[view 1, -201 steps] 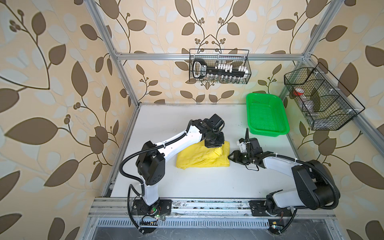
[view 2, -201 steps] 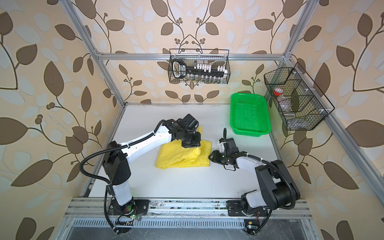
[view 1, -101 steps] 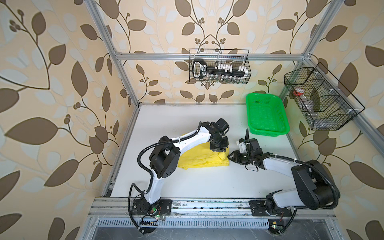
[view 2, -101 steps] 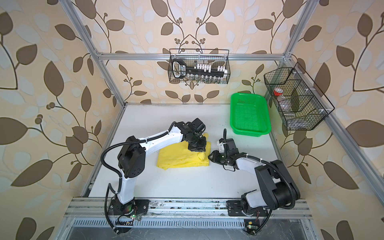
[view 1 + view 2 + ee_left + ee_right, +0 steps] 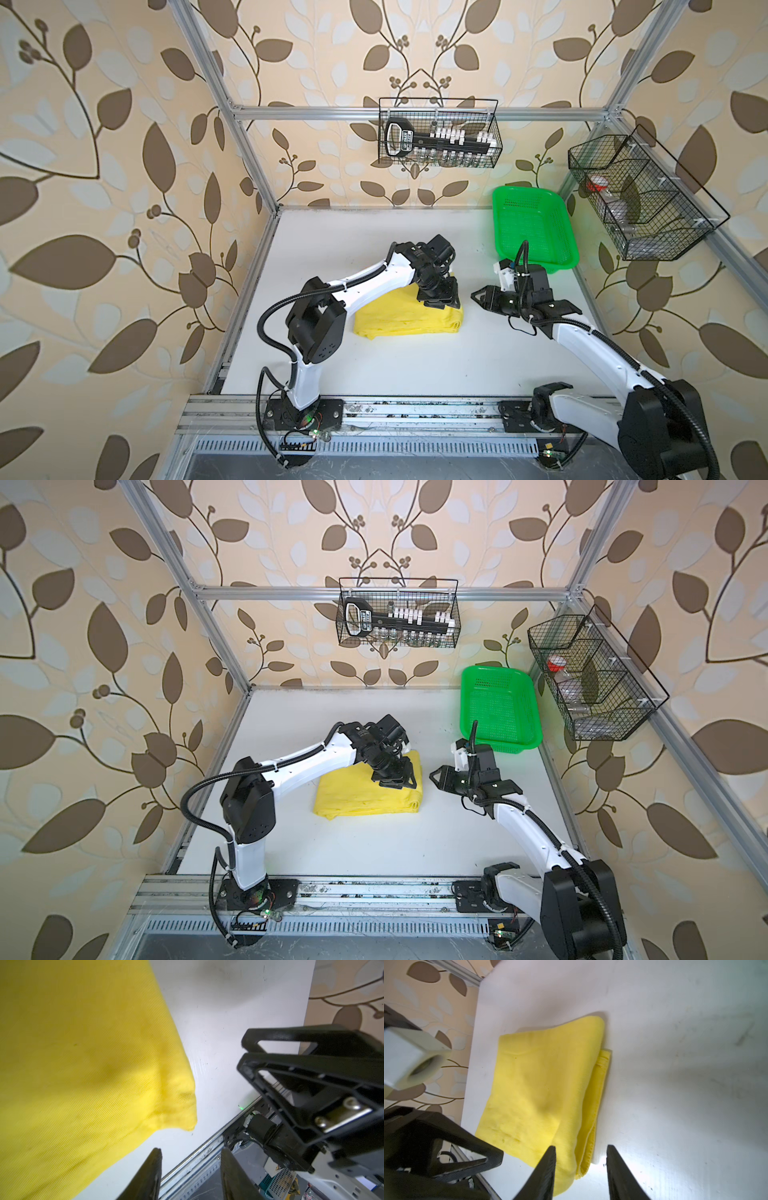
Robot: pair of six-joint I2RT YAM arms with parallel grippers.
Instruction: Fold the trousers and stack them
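**Trousers between our two grippers**

The trousers [image 5: 407, 318] lie folded in a bundle on the surface [image 5: 415, 374], their long axis running left to right in both top views. Our left gripper [image 5: 440, 302] hovers over the near right corner, jaws apart and empty. Our right gripper [image 5: 477, 296], just beside the right end, points at it, likewise parted and empty.

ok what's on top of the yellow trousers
Only the left claw, jaws apart, over the right end of the folded trousers. The cloth right beneath it is covered, so contact can't be told.
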